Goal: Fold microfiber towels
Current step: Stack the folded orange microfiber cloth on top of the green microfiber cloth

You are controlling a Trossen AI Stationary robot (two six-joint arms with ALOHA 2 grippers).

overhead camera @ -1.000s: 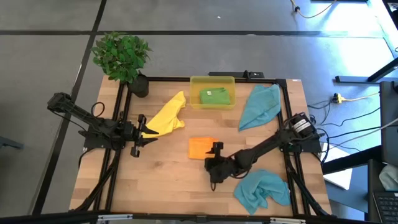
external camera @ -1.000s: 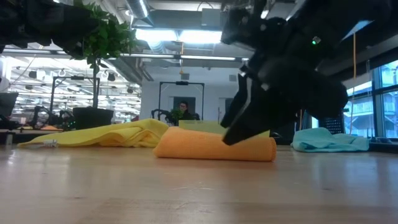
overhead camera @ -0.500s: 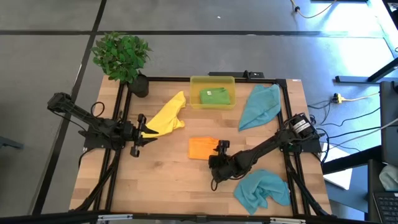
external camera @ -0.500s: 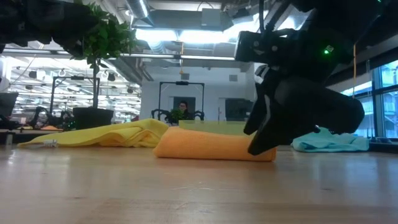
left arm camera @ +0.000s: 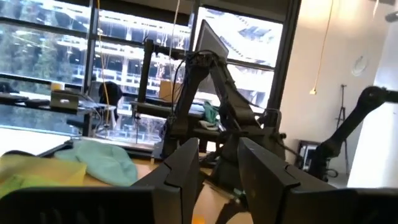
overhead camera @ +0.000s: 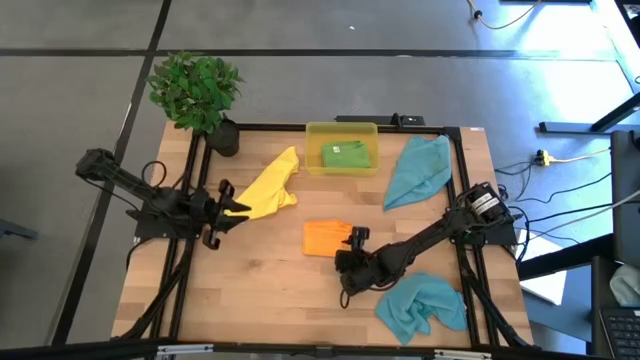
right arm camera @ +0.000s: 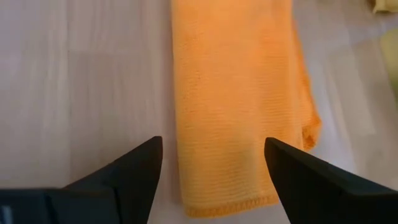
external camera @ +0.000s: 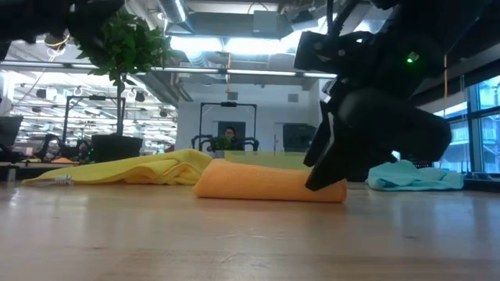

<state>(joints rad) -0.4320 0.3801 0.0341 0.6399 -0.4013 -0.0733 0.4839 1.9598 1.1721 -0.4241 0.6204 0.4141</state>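
The orange towel (overhead camera: 325,238) lies folded into a neat strip near the middle of the bench (overhead camera: 260,290), and everything else is placed from it. The right tool (overhead camera: 352,237) hangs just off its right-hand end, fingers (right arm camera: 134,168) spread wide with nothing between them; the right wrist view looks straight down on the orange towel (right arm camera: 239,106) between them, and in the low view the dark tool (external camera: 328,168) stands at the orange roll's (external camera: 266,183) end. The left tool (overhead camera: 222,210) is well to the left of the orange towel, at the lower corner of the yellow towel (overhead camera: 268,185), which stretches loosely up and away toward the bin (overhead camera: 341,131). Its fingers (left arm camera: 183,168) stand a little apart; whether they pinch the yellow cloth cannot be told. The bin sits straight behind the orange towel at the bench's far edge, with the green towel (overhead camera: 346,155) folded inside it. One teal towel (overhead camera: 417,170) lies crumpled behind and to the right of the orange one, beside the bin; the other teal towel (overhead camera: 422,305) is bunched in front and to the right, by the bench's near edge. A plant (overhead camera: 198,92) stands at the far left corner.
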